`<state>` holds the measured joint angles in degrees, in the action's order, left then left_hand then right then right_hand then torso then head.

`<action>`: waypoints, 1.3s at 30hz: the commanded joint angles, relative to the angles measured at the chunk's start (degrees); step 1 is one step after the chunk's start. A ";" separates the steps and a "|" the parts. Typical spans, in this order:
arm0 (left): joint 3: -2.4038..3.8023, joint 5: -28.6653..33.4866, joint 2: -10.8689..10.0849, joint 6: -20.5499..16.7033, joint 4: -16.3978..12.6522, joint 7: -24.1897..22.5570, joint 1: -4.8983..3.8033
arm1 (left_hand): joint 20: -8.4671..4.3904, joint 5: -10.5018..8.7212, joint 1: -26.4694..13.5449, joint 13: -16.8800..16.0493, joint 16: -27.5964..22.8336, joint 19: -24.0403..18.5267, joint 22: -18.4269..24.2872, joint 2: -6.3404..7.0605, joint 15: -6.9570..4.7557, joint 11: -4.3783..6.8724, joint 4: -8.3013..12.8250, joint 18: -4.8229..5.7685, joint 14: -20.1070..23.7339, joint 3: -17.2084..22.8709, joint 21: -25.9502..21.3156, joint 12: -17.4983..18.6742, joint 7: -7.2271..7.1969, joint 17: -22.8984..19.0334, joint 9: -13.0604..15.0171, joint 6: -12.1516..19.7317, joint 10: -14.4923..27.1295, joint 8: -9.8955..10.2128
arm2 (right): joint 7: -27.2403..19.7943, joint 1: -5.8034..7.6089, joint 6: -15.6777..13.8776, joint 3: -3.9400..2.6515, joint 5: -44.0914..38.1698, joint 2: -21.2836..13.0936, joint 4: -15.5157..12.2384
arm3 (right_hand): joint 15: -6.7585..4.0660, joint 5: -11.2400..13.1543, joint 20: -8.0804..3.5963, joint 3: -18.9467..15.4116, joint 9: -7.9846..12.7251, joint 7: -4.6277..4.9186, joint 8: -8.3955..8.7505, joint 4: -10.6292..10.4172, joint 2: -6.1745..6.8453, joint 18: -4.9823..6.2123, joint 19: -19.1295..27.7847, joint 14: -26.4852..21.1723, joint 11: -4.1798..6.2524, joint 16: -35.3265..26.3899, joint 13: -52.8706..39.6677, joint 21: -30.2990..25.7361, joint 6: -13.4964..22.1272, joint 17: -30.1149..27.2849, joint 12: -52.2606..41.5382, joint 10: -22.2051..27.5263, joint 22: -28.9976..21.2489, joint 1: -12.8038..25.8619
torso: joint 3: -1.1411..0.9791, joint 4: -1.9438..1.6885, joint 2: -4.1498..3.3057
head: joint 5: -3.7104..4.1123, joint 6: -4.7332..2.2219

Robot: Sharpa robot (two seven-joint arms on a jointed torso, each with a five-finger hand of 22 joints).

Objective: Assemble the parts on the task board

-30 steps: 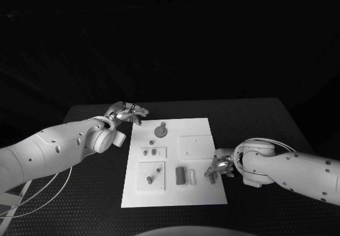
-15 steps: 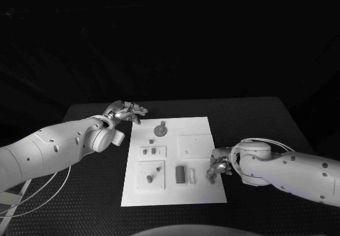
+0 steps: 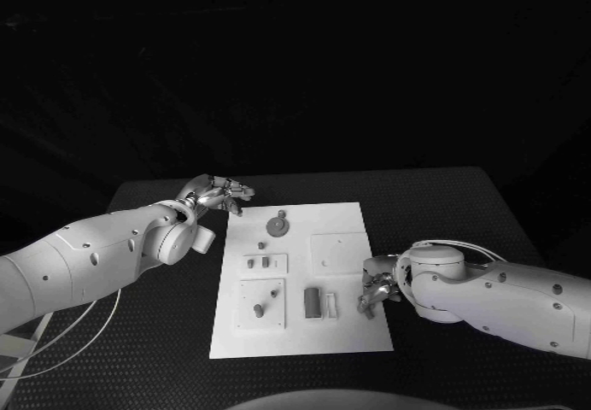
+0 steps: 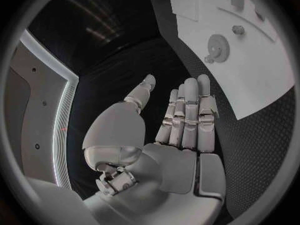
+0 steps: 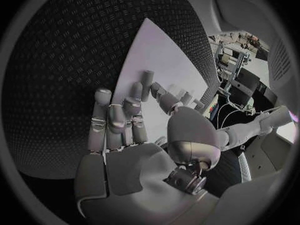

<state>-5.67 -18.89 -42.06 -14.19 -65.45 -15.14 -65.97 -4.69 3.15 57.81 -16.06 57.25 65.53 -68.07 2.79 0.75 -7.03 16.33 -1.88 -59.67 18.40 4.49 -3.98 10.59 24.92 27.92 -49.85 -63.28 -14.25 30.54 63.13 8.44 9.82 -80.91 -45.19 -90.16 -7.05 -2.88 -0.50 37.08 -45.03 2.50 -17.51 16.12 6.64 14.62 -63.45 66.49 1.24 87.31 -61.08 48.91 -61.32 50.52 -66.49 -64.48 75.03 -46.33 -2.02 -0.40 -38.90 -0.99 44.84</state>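
Parts are seen scattered over the task board (image 3: 345, 337), the white plate lying at the centre of the frame on the black worktop (image 3: 468, 205): a toothed disc (image 3: 278, 226) near the board's upper edge, small pegs (image 3: 260, 264) at centre left, and a dark block (image 3: 313, 303) lower down. The left hand (image 3: 219, 195), at upper left just off the board's corner, is held released with fingers extended and nothing in it. The right hand (image 3: 377, 290) is placed at the board's right edge, fingers lowered beside a small part; whether anything is pinched cannot be told. The pieces are judged light, rigid and smooth, so slipping is likely; they are best taken by their sides with the fingertips.
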 commanded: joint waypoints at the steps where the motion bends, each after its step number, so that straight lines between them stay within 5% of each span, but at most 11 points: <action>1: 0.04 0.29 -0.01 0.21 -0.19 -0.64 -0.06 | -0.19 -0.26 -0.26 -0.01 -0.17 0.33 -0.06 -0.17 0.02 -0.09 0.05 -1.16 0.40 -0.42 -0.22 -0.06 0.00 0.08 -0.08 0.52 0.36 -0.07 | 2.63 -1.43 4.79 1.23 -2.24 -0.07 0.73 | 0.43 0.11 0.10 -0.37 1.28 3.07 5.41 0.05 -0.39 0.38 0.25 0.09 -0.45 0.16 0.10 -0.21 3.66 -0.10 0.16 0.08 0.82 -0.01 | -0.02 0.04 -0.02 | -0.04 -0.04; 8: 0.04 0.29 -0.06 0.32 -0.33 -0.68 -0.06 | -0.19 -0.26 -0.26 -0.02 -0.17 0.34 -0.07 -0.21 0.01 -0.08 0.05 -1.17 0.40 -0.41 -0.22 -0.08 0.00 0.09 -0.09 0.53 0.33 -0.07 | 2.47 -1.47 5.63 1.24 -1.09 0.29 -0.43 | 0.91 0.09 0.41 -0.85 2.81 3.67 7.03 -1.91 -0.52 0.38 0.52 -0.28 -1.01 0.15 0.45 -0.41 4.95 -0.25 0.61 0.54 0.71 2.47 | -0.09 0.03 -0.01 | -0.02 0.14; 13: 0.04 0.29 -0.11 0.36 -0.42 -0.71 -0.06 | -0.19 -0.26 -0.27 -0.04 -0.18 0.34 -0.07 -0.25 0.00 -0.07 0.06 -1.17 0.40 -0.40 -0.22 -0.10 -0.01 0.10 -0.08 0.51 0.29 -0.09 | 2.46 -1.88 5.84 1.27 -3.16 0.29 -1.34 | 1.33 0.09 0.43 -0.69 4.12 4.12 8.17 -3.59 -2.16 0.38 0.91 -0.57 -1.44 0.23 0.75 -0.51 5.81 -0.31 0.89 0.69 0.75 4.44 | -0.06 0.07 -0.02 | 0.06 0.20; 21: 0.04 0.29 -0.20 0.37 -0.47 -0.64 -0.06 | -0.20 -0.26 -0.24 -0.06 -0.18 0.33 -0.07 -0.30 -0.01 -0.05 0.08 -1.17 0.40 -0.38 -0.23 -0.14 -0.04 0.11 -0.07 0.45 0.22 -0.14 | 2.81 -2.23 4.97 1.31 -5.71 0.04 -2.11 | 1.64 0.09 0.36 -0.09 5.59 4.40 8.84 -0.84 -5.72 0.38 1.20 -0.69 -1.72 0.45 1.05 -0.18 5.83 -0.43 0.93 0.55 0.96 3.15 | -0.05 0.08 -0.01 | 0.10 0.31; 32: 0.04 0.29 -0.14 0.42 -0.43 -0.64 -0.06 | -0.21 -0.26 -0.19 -0.08 -0.19 0.34 -0.08 -0.34 -0.03 -0.03 0.11 -1.18 0.39 -0.35 -0.23 -0.17 -0.06 0.12 -0.07 0.39 0.17 -0.18 | 1.95 -2.65 0.43 1.30 -4.48 -0.17 -1.68 | 1.28 0.09 -0.18 1.23 6.49 3.93 8.21 0.80 -7.54 0.38 0.93 -0.04 -1.28 0.94 1.34 0.73 4.08 -0.65 0.52 -0.51 1.08 -5.16 | -0.08 0.12 -0.01 | 0.19 0.26; 39: 0.04 0.29 -0.19 0.45 -0.45 -0.47 -0.06 | -0.21 -0.26 -0.15 -0.09 -0.19 0.34 -0.09 -0.35 -0.04 -0.02 0.13 -1.18 0.39 -0.34 -0.24 -0.17 -0.08 0.13 -0.06 0.37 0.16 -0.20 | 1.27 -2.64 -3.18 1.29 2.94 -0.65 -1.39 | 1.04 0.08 -0.15 0.34 6.73 3.60 7.73 0.79 -8.22 0.38 0.73 0.57 -0.97 1.21 1.49 1.09 3.09 -0.42 0.36 -1.08 1.00 -6.82 | -0.09 0.02 -0.01 | 0.24 0.20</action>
<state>-5.66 -18.88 -42.28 -14.18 -65.75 -15.14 -65.97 -4.68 3.15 57.82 -16.05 57.25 65.52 -68.11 2.79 0.75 -7.02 16.33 -1.88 -59.67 18.41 4.49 -3.98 10.51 24.97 27.93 -49.93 -63.30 -14.25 30.74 61.79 5.54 10.03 -82.83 -45.61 -92.62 -6.03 -2.45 -0.41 37.73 -43.85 2.48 -18.00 16.93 1.66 14.03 -62.55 66.75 0.21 88.25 -59.64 49.82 -61.47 49.95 -65.89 -65.13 75.03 -49.52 -2.10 -0.30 -38.91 -0.76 45.07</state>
